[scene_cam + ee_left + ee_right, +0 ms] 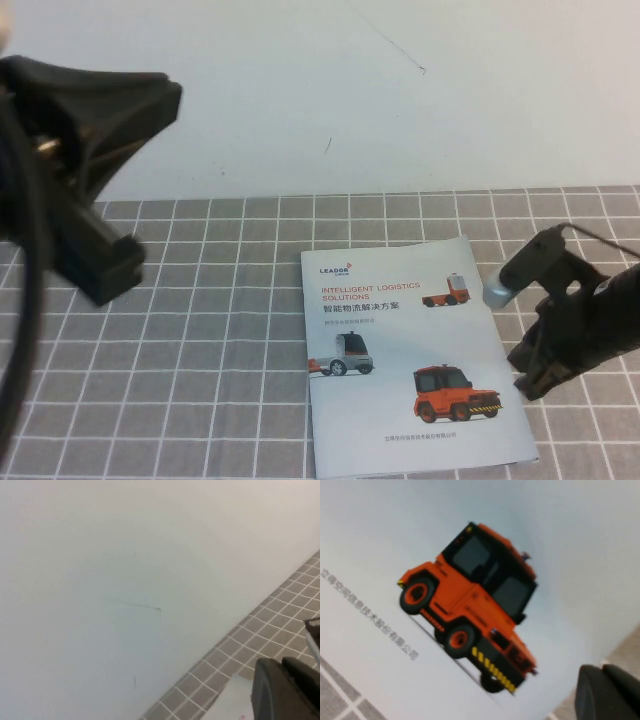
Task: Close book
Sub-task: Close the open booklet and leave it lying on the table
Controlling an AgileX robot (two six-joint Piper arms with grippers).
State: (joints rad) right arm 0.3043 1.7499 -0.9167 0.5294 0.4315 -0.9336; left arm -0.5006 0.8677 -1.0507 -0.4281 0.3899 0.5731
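Two pincers, openness untellable: left pincer (110, 268) raised far left, right pincer (530, 382) beside the closed book (400, 340).

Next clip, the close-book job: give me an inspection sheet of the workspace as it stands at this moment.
Surface: grey checked tablecloth, lying flat.
Job's things: book lies flat with its printed cover up; it looks closed.
Clutter: nothing seen.
Grippers: left gripper is raised at the left, well apart from the book. Right gripper sits low at the book's right edge, beside the orange truck printed on the cover; contact cannot be told.
Cables: black cable runs along the left arm; thin wire runs over the right arm.
Surroundings: white wall behind the table, with a few faint marks.
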